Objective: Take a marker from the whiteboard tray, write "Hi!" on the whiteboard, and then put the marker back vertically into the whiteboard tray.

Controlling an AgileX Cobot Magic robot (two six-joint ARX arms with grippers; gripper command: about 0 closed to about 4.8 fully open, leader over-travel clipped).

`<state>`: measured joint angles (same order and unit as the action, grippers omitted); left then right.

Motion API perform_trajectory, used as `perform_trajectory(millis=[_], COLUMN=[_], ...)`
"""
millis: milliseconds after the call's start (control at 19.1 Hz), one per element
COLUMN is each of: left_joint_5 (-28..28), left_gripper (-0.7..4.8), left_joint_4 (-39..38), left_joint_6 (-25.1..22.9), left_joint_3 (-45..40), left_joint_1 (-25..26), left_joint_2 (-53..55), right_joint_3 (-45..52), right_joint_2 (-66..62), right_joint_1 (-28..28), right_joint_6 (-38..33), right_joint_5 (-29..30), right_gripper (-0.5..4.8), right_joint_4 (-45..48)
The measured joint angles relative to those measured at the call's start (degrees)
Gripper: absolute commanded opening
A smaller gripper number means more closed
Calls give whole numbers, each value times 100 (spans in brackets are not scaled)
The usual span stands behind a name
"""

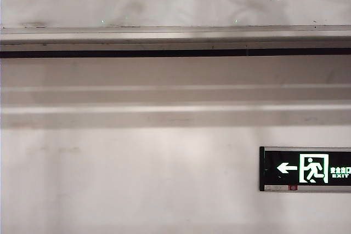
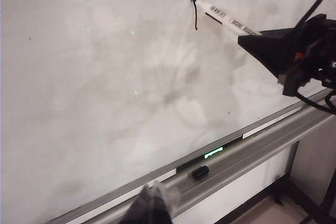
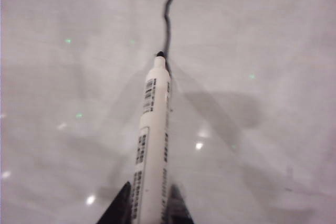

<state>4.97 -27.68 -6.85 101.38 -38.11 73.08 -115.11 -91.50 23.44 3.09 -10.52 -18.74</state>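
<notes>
My right gripper has its fingers clamped on the slim white marker, tip beyond them against the glossy white whiteboard to draw a black stroke. My left gripper idles near the long grey metal whiteboard tray, where a small black cap lies; its fingers are fully shut on nothing.

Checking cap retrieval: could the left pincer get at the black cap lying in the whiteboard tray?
Probably yes: the black cap lies exposed in the whiteboard tray near the left pincer, nothing between them.

The whiteboard tray, a long pale grey ledge, runs along the lower edge of the whiteboard. 1 small black cap lies on the tray.
</notes>
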Motion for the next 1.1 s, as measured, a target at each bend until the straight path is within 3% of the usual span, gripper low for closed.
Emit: perform_trajectory(millis=[576,1100], left_joint_5=[0,-2], left_gripper=[-6,-6], left_joint_4=[0,-48], left_joint_6=[0,0], left_joint_3=[0,0], left_joint_1=[2,0], left_joint_2=[0,0], right_joint_3=[-2,-2], right_joint_2=[9,39], right_joint_1=[-195,-203], right_joint_6=[44,81], right_joint_5=[-177,-769], right_gripper=[-2,-2], right_joint_4=[4,-85])
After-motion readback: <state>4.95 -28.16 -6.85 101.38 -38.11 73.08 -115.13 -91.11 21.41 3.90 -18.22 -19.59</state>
